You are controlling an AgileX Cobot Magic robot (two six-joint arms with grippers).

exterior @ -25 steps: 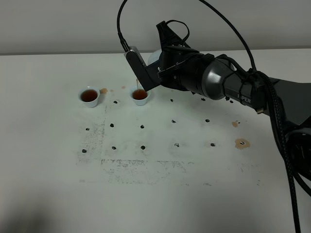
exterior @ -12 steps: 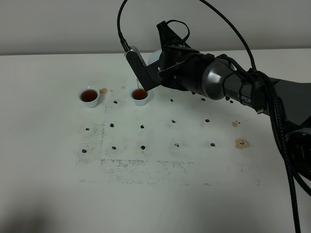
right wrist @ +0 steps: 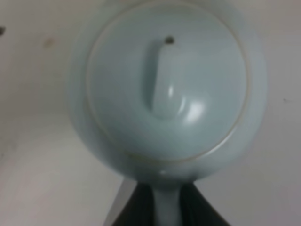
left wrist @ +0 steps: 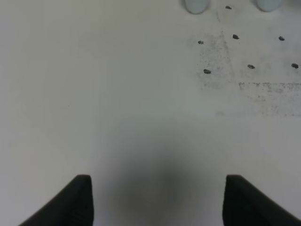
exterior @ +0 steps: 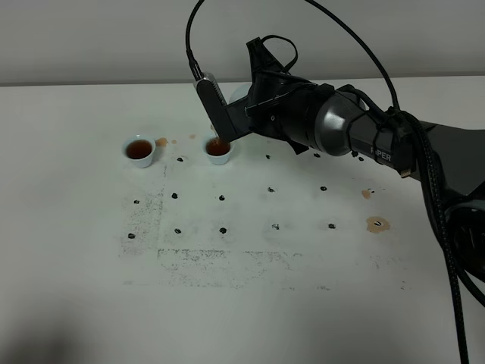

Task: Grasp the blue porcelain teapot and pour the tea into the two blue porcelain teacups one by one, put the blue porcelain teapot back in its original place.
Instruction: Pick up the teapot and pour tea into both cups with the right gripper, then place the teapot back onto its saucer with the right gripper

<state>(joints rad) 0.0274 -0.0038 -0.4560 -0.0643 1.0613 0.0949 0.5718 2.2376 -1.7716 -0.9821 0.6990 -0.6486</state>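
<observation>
The blue porcelain teapot [right wrist: 167,84] fills the right wrist view from above, lid and knob up. My right gripper [right wrist: 167,212] is shut on its loop handle. In the high view the right gripper [exterior: 278,94] holds the teapot [exterior: 237,91] just above and behind the right teacup [exterior: 218,149]; the arm hides most of the pot and its spout. The left teacup [exterior: 139,150] stands apart to the left. Both cups hold reddish-brown tea. My left gripper [left wrist: 160,202] is open and empty over bare table, with the cups' bases [left wrist: 195,5] at the view's far edge.
The white table [exterior: 76,250] carries a grid of small black dots [exterior: 222,229] and scuffed grey lines. Brown tea stains lie at the right [exterior: 377,224] and beside the left cup [exterior: 161,141]. The right arm and its cables span the right half.
The right gripper with the teapot has shifted slightly down and to the side over the right cup. The cups have not moved.
</observation>
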